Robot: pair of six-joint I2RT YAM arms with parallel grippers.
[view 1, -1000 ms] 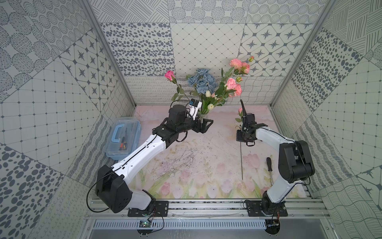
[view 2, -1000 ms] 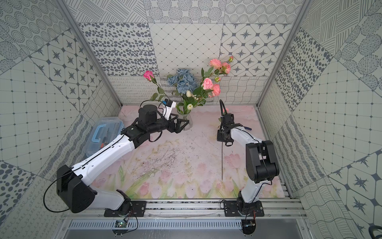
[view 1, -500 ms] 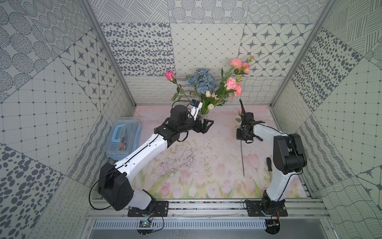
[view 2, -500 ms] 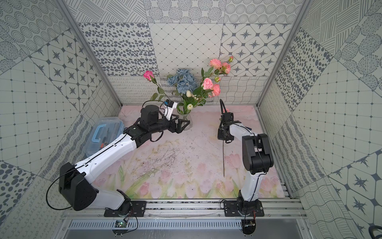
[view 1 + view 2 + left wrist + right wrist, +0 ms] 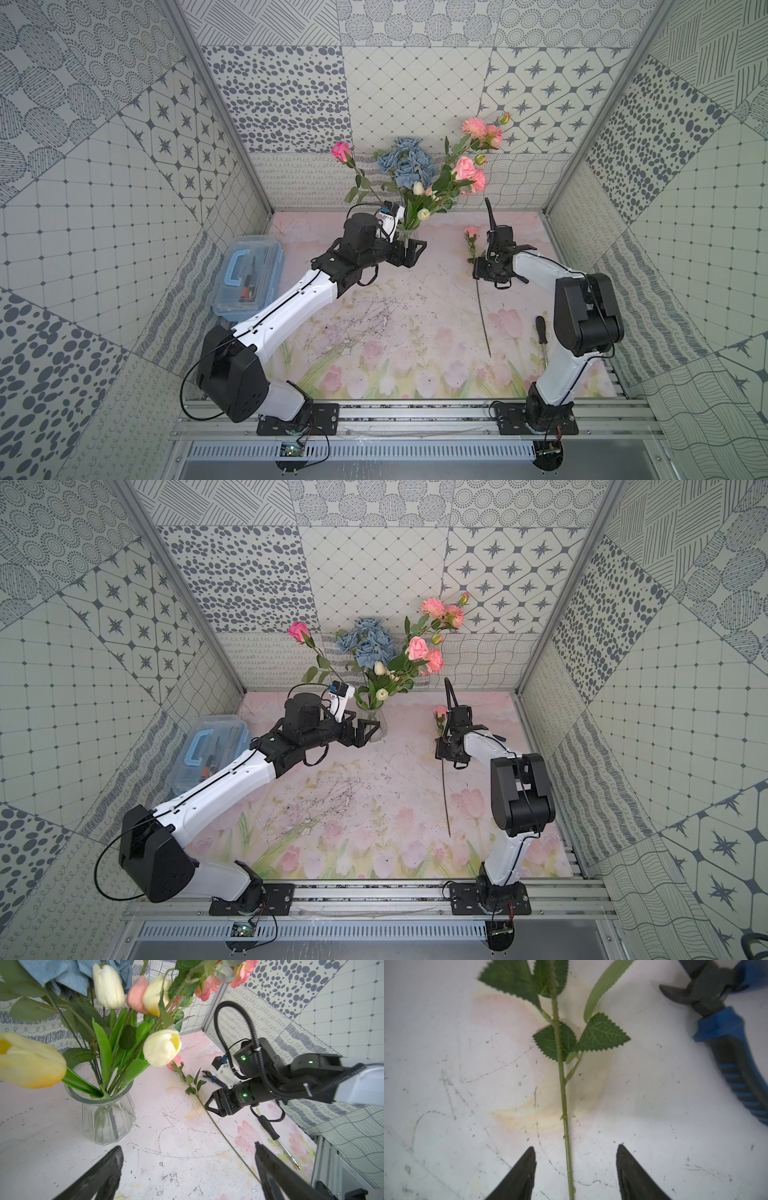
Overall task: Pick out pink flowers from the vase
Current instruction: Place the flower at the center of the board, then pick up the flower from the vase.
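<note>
Two grippers hang over the floral mat [image 5: 415,316], the left one high and the right one low; reading from your left, the clear toolbox [image 5: 249,282] rests against the side wall, well apart from the rest. Your left gripper [image 5: 413,253] hovers just beside the vase [image 5: 108,1118], its fingers [image 5: 112,1159] spread wide with nothing between them. The vase stands upright at the back of the mat, and most of the pink flowers [image 5: 465,169] stand in it: one rose leans left, roses and ruffled blooms lean right, and a small pinkish tulip [image 5: 136,995] sits low among the cream tulips [image 5: 162,1047] and blue roses [image 5: 409,164]. Further right, one pink rose [image 5: 471,232] lies flat on the mat, well apart from the vase, with its bloom toward the back wall and its stem [image 5: 563,1095] running toward the front. Your right gripper [image 5: 576,1167] hangs over that stem with a finger parted on either side; they look clear of it, though you can't quite tell whether a pad brushes it. Blue-handled pliers [image 5: 720,1022] lie just beside it, and a screwdriver [image 5: 541,332] lies near the mat's right edge
</note>
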